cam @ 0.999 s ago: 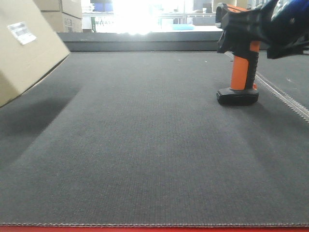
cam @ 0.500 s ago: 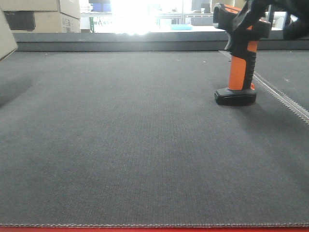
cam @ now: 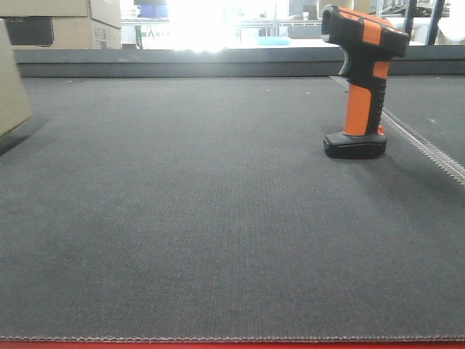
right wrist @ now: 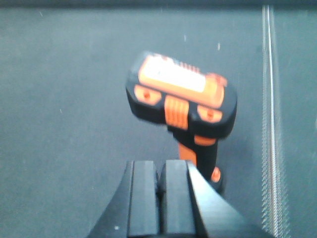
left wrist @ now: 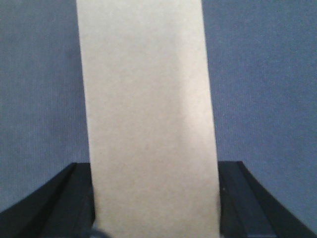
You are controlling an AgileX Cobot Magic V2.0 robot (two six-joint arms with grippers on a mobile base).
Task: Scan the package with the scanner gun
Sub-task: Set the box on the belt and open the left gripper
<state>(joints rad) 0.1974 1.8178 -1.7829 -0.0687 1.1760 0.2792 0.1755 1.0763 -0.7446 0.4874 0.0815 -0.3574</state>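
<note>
Tan package (left wrist: 148,119) was clamped between the left hand (left wrist: 153,198) fingers, while the right hand (right wrist: 161,198) was seen closed, empty, above the scanner gun (right wrist: 183,106) on the dark table (cam: 182,218).

Pistol-shaped black-and-orange scanner gun (cam: 361,80) upright on flat foot, right side of dark woven mat (cam: 218,218), toward far edge. Plain tan cardboard package (cam: 13,87) at far left edge of mat, well apart from scanner, mostly out of frame. Stitched seam strip (cam: 429,149) just right of scanner. Stacked cardboard boxes (cam: 62,23) behind mat, far left. Low raised ledge (cam: 182,62) along mat's far edge.
</note>
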